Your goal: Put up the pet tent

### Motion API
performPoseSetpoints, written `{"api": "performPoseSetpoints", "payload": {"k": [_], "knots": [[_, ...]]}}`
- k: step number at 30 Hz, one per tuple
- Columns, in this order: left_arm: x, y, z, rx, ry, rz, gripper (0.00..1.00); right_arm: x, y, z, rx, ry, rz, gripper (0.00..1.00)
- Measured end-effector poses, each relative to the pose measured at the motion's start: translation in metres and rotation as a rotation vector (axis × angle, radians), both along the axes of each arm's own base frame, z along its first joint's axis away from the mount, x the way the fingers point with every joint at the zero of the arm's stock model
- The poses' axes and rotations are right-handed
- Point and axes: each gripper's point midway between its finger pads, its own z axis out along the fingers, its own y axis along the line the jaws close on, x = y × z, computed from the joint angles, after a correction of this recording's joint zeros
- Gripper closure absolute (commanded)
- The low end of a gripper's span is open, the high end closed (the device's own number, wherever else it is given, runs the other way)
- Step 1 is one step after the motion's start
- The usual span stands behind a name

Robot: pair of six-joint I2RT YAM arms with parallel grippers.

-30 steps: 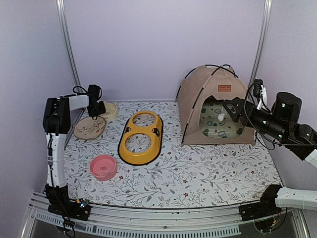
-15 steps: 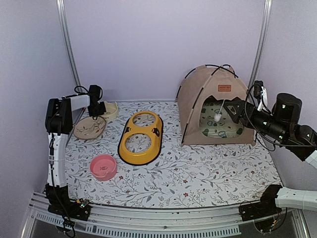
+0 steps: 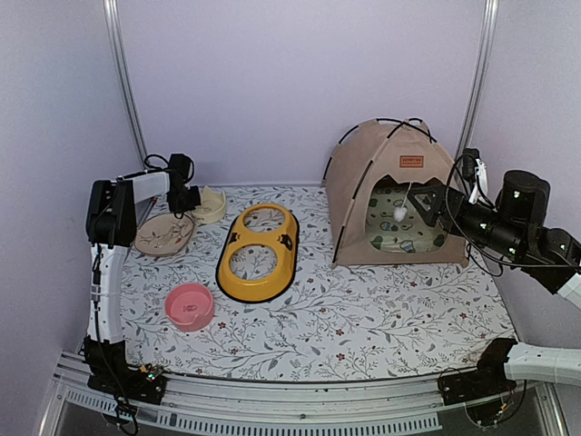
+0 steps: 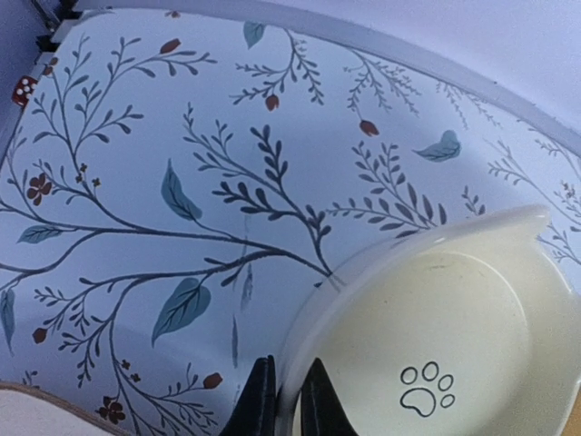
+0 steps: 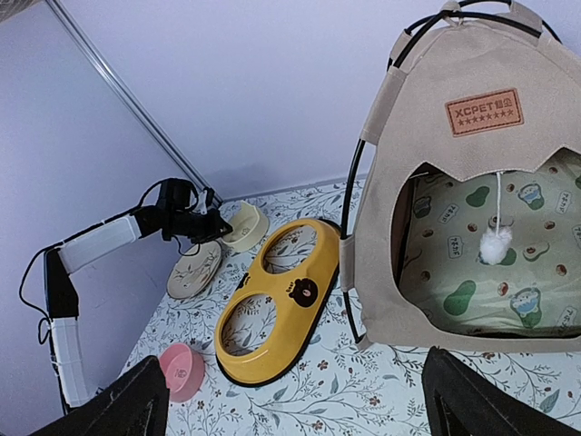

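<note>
Over at 2 o'clock on the flowery mat (image 3: 363, 318), the pet tent (image 3: 390, 191) stood upright with its black poles crossed on top. A white fluffy ball (image 5: 495, 245) hung in its door, above a cushion with green prints (image 5: 472, 291). The right claw (image 3: 425, 202) hovered just in front of the door, fingers spread wide, holding nothing. At 10 o'clock, the left claw (image 4: 283, 404) pinched the rim of a cream bowl (image 4: 436, 345) with a paw print. A yellow double feeder (image 3: 259, 252) lay in the middle. A pink bowl (image 3: 189, 305) sat at 8 o'clock.
</note>
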Motion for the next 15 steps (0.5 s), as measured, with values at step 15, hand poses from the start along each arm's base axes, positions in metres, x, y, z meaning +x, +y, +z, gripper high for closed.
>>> {"api": "performPoseSetpoints", "payload": {"k": [15], "knots": [[0.009,-0.049,0.063,-0.095,-0.11,-0.123,1.0,0.003,0.003,-0.005,-0.008,0.014,0.0,0.01]]}}
